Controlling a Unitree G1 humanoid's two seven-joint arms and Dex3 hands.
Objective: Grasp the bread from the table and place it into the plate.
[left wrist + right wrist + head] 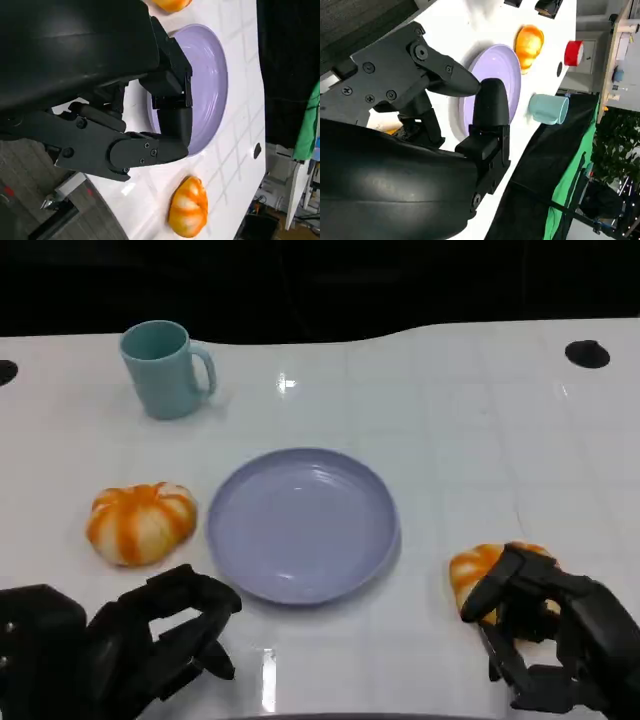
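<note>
Nearest to me, my right hand sits over the orange-and-white bread roll that lies on the white surface to the right of the lavender plate. Its black fingers are nearly closed in the air above the roll, and the right wrist view shows a sliver of orange tucked under the palm; the roll looks to be resting on the surface. My left hand hovers on the near side of the plate, off its left edge, fingers nearly closed with nothing in them.

Beyond that, the plate lies in the middle with nothing on it. A second bread roll sits just left of the plate, close to its rim but apart from it. Farther back, beyond the plate and to its left, stands a teal mug.

I judge the task as barely begun: nothing has reached the plate. What remains is to open my right hand, reach down and grasp the right-side roll, lift it, carry it over the plate's rim and set it down inside.
</note>
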